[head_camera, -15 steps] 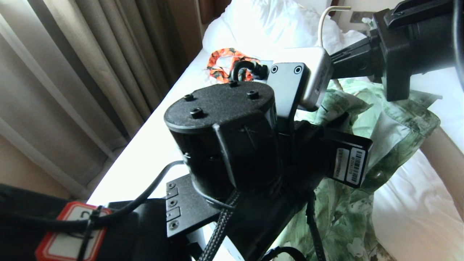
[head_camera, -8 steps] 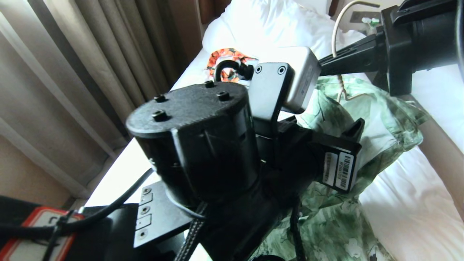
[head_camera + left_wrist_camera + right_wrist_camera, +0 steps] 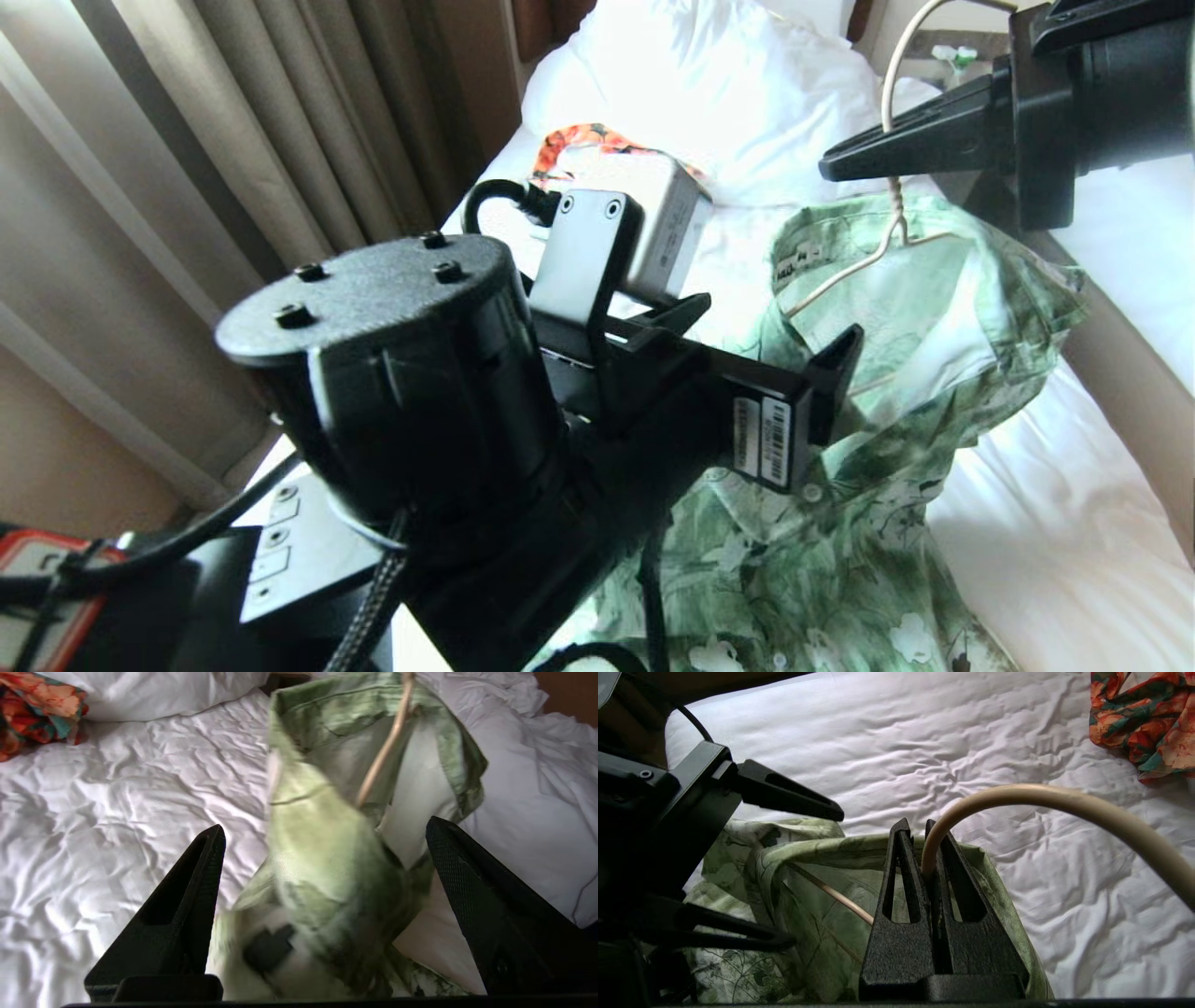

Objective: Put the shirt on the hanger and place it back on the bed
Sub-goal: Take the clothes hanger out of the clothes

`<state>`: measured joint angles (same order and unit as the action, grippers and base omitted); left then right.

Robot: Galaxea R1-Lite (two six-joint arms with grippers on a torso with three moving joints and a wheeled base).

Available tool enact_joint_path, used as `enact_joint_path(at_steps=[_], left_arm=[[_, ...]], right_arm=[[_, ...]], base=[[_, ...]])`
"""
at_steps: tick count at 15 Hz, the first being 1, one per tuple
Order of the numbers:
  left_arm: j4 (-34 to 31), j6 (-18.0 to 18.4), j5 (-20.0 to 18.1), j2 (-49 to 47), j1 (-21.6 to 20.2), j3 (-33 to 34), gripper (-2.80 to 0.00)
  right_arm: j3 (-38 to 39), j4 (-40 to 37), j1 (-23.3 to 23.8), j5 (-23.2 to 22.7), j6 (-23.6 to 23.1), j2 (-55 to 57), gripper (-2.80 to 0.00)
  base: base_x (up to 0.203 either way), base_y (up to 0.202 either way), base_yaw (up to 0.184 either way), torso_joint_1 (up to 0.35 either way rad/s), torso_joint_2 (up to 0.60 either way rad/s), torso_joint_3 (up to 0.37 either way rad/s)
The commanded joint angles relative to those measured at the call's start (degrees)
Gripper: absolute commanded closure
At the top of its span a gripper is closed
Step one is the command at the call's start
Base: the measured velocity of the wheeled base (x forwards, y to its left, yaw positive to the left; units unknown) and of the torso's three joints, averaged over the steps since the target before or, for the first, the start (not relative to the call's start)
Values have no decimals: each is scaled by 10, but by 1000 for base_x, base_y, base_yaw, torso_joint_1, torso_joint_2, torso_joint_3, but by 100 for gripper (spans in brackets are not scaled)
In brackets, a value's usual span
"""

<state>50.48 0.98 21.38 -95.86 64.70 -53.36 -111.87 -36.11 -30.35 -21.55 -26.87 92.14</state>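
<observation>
Left gripper [image 3: 322, 835] stands wide open just left of the shirt [image 3: 878, 392], holding nothing; shirt drapes on the hanger [image 3: 892, 149] above the bed [image 3: 1046, 523]; right gripper [image 3: 924, 833] clamps the hook; lowering onto the bed remains.

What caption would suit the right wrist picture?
Right hand pinching the cream hanger hook, green shirt draped below, left hand open beside it.
</observation>
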Motion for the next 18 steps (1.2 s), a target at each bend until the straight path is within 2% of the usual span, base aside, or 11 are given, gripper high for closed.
enact_joint_path(at_steps=[1, 5, 9, 12, 15, 16, 18], left_arm=[[1, 1, 2, 7, -21, 0, -280], [0, 17, 3, 14, -23, -14, -280], [-12, 28, 7, 57, -44, -14, -280], [-14, 27, 23, 71, -68, -1, -280], [-11, 26, 32, 79, -73, 29, -280], [-11, 25, 36, 80, -74, 35, 0], [-11, 25, 46, 87, -85, 59, 0]], right_arm=[[0, -2, 2, -2, -1, -6, 0], [0, -2, 3, -1, 16, -6, 0], [1, -2, 19, -3, 17, -3, 0], [5, 5, 25, -4, 27, -1, 0], [5, 10, 34, -6, 36, 0, 0], [6, 12, 39, -7, 36, 0, 0], [8, 12, 45, -34, 69, -4, 0]], base=[[0, 0, 0, 0, 0, 0], [0, 0, 0, 0, 0, 0], [0, 0, 0, 0, 0, 0], [0, 0, 0, 0, 0, 0], [0, 0, 0, 0, 0, 0], [0, 0, 0, 0, 0, 0], [0, 0, 0, 0, 0, 0]])
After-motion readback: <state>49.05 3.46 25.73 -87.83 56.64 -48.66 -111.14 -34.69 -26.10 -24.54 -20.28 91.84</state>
